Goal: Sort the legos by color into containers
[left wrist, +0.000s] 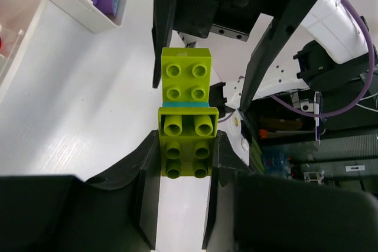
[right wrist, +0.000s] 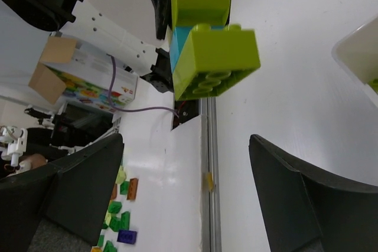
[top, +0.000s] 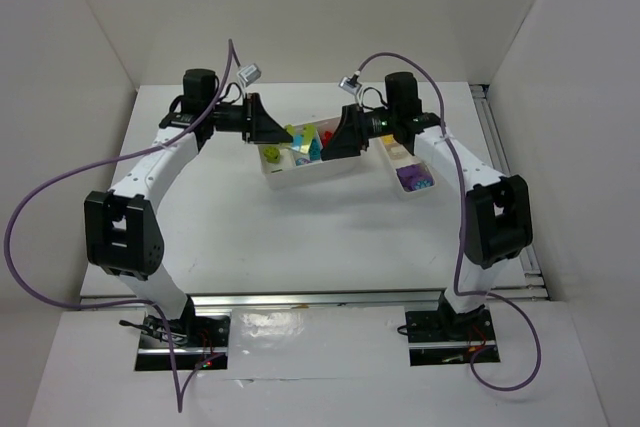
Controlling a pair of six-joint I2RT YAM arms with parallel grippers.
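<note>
Lime-green, teal, lime-green: a three-piece stack (left wrist: 186, 116) hangs in the air between the two arms, above the worktop (top: 300, 237) and close by the wide tray (top: 310, 178). Left pincer (left wrist: 185, 157) clamps the near lime brick (left wrist: 185, 149) by its flanks, one finger each side, with the stack's long axis aimed straight at the other arm. Thin teal piece (left wrist: 186, 104) is sandwiched in the middle. Far lime brick (left wrist: 188, 75) sticks out free.

Right pincer (right wrist: 183, 146) faces it head-on, fingers spread wide, gripping nothing. From its own camera the free brick sits ahead of the fingertips. From the left wrist camera it looks to lie between them, against one finger. It is not yet between them.

Reading of the pose: mixed colours cannot share a compartment, so the stack must come apart first. One arm cannot do that alone, hence the mid-air hold with the free end offered. Next move likely calls for the right fingers to close on the far lime brick, then pull or twist. Risk: the teal piece may cling to either brick, or drop.

Narrow tray (top: 393, 179) holds purple bricks (top: 413, 179) at its near end. Wide tray shows bits of yellow, green, teal and red, too small to count.
</note>
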